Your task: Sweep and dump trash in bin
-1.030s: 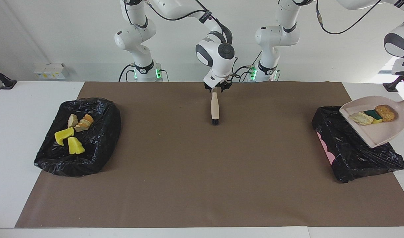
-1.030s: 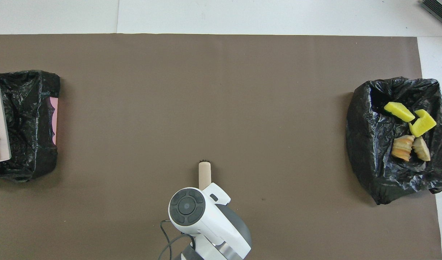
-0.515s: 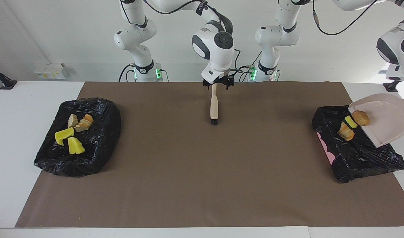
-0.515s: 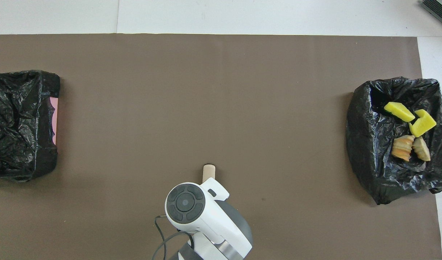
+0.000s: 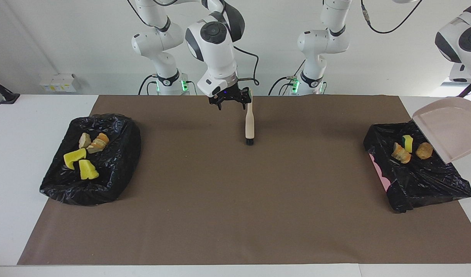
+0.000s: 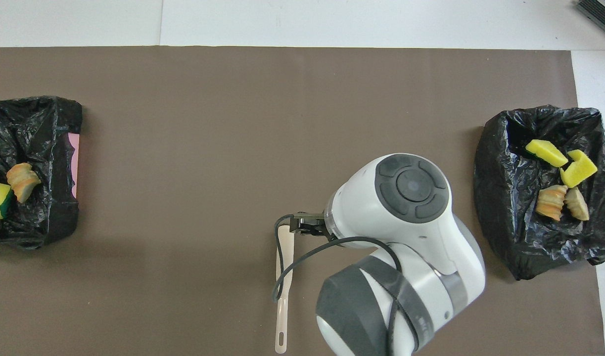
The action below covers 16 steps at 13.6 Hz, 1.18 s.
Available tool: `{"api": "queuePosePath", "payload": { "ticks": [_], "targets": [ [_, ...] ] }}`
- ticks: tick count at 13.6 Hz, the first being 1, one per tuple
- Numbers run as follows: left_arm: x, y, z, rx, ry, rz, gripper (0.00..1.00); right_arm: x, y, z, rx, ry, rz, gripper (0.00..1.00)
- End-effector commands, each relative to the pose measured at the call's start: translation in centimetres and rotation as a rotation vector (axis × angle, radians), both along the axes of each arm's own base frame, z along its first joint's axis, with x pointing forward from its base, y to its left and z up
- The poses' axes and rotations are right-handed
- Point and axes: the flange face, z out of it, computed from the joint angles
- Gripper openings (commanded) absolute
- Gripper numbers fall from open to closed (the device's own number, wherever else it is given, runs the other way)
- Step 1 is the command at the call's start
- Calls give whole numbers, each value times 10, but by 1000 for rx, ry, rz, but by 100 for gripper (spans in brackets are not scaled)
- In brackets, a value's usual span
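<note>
Since a second ago, three scraps have slid off the dustpan (image 5: 449, 129) and now lie in the black-lined bin (image 5: 416, 181) at the right of the facing frame: a green-and-yellow sponge bit (image 5: 407, 143) between two brown lumps (image 5: 400, 153). I see that dustpan tipped up steeply over the bin, its handle and the left gripper cut off at the frame edge. In the overhead frame only two of those scraps show clearly; the third is clipped at the left border. My right gripper (image 5: 230, 100) has let go of the brush (image 5: 250, 125), fingers spread, and has shifted aside; the brush lies flat at upper centre, partly masked from above by the arm's cable. Four other scraps (image 5: 84, 156) sit unmoved in the other bin (image 5: 104, 184), at the left.
</note>
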Motion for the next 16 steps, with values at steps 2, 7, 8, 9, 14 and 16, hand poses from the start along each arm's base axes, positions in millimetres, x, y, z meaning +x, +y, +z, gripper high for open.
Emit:
{"api": "queuePosePath", "payload": {
  "ticks": [2,7,8,9,14,16],
  "targets": [
    [-10,-37,-7,-209,-63,121,0,21,-41,28,2,-60,68,100],
    [-8,-125,-44,-538,-202,456,0,53,-123,56,-33,-134,192,100],
    [-6,-144,-54,-568,-223,521,0,60,-142,57,-32,-144,212,100],
    [-3,-164,-61,-586,-242,565,0,66,-162,60,-33,-155,221,100],
    [13,-288,-95,-653,-389,820,0,78,-241,76,-186,-175,233,100],
    [17,-346,-113,-673,-430,913,0,80,-273,89,-175,-170,257,100]
  ]
}}
